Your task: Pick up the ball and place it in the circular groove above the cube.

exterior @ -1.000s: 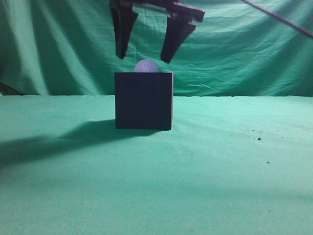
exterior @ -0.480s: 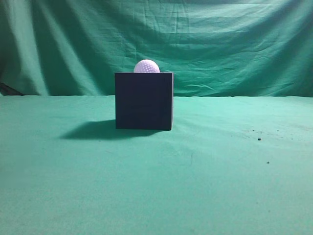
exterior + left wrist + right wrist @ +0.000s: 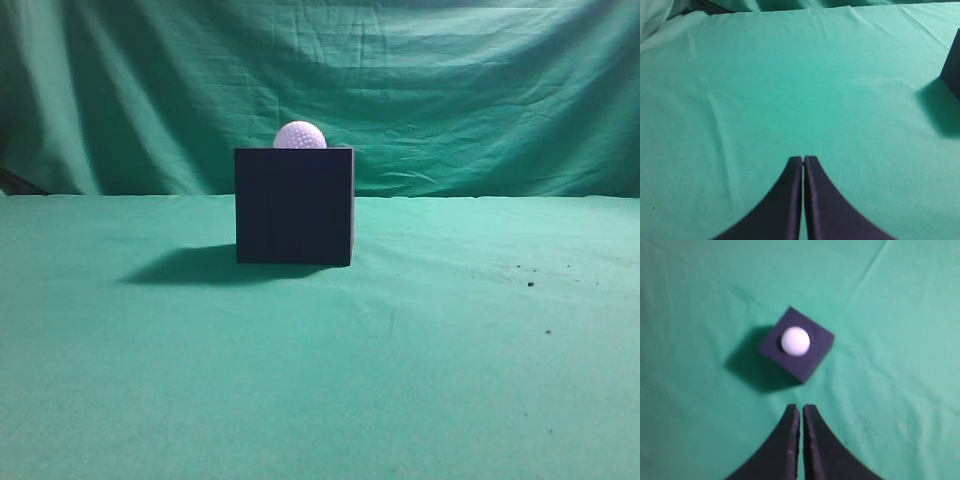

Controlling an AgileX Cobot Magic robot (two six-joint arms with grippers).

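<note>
Exterior view: green cloth [image 3: 400,380], green backdrop [image 3: 480,90].

In the exterior view the lower part of the ball [image 3: 300,135] sinks out of sight behind the top edge of the cube [image 3: 294,206], so the groove it sits in cannot be seen. In the left wrist view only a dark corner of the cube shows, cut off by the right edge of the picture. The left tool [image 3: 803,160] and the right tool [image 3: 801,408] are each cut off by the bottom edge. The right wrist view is soft, so the ball's dimples cannot be told there.
</note>
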